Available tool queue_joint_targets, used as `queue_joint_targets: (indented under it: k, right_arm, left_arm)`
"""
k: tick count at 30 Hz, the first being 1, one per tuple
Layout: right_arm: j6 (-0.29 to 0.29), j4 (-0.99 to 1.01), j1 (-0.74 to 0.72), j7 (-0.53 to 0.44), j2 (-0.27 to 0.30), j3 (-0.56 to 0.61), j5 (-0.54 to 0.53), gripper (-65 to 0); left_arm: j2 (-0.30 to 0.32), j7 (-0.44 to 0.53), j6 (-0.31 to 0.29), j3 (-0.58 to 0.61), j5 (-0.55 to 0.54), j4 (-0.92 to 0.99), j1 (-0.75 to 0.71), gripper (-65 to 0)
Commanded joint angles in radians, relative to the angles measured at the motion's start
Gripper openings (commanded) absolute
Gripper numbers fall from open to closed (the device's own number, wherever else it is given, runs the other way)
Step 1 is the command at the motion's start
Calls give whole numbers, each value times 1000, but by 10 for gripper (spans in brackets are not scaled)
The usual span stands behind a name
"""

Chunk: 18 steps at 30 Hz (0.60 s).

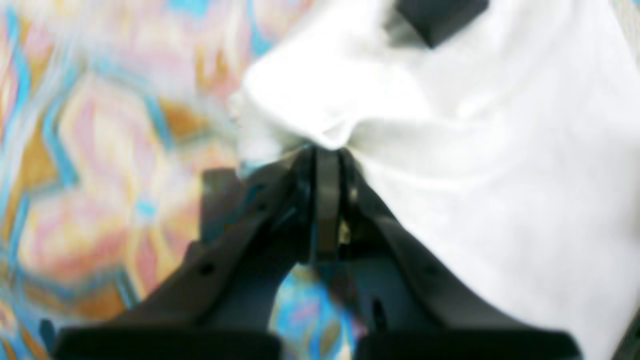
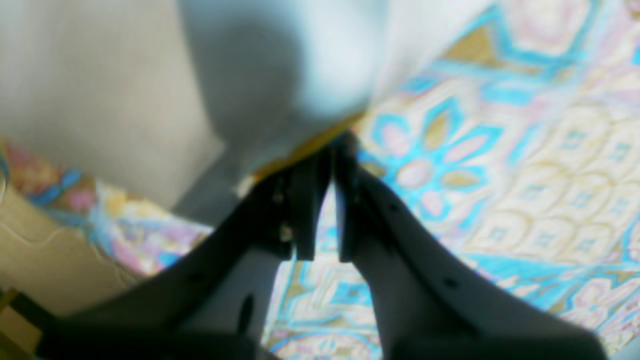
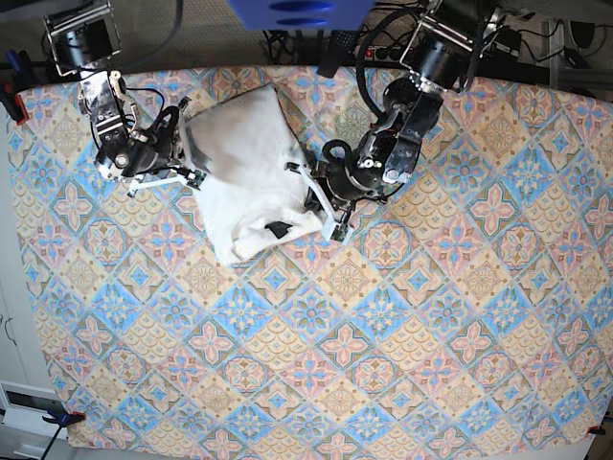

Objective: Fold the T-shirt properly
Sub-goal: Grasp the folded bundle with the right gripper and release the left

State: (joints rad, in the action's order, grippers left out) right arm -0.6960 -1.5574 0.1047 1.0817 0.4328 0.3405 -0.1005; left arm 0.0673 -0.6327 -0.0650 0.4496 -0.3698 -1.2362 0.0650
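Patterned tablecloth point(image 3: 402, 316) covers my tabletop; left tool point(image 1: 327, 150) pinches the T-shirt point(image 3: 244, 168) edge, right tool point(image 2: 332, 145) nearly pressed together on its hem. I should lift both evenly, keeping the cloth taut.

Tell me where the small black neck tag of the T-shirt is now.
In the base view, the neck tag lies near the lower edge of the T-shirt, upper left of the tablecloth, just left of the left gripper.
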Motion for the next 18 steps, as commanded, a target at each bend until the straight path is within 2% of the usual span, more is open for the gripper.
queue_joint_targets:
  k: [1,7,10,14,18]
  right_arm:
    - [-2,-38,-6,-7,25,-11,0,-590]
    - [-2,-177,56,36,34,-137,0,-590]
    - [-2,-283,96,58,34,-208,0,-590]
    - [-2,-374,157,78,34,-235,-2,-590]
    - [-2,-397,183,70,19,-195,-17,-590]
  left_arm:
    - [-22,1,12,-1,10,22,39,-649]
    - [-108,93,12,4,10,218,164,-649]
    - [-126,116,12,1,10,246,198,-649]
    - [-119,115,15,-38,2,146,192,-649]
    - [-80,113,58,-216,2,-52,75,-649]
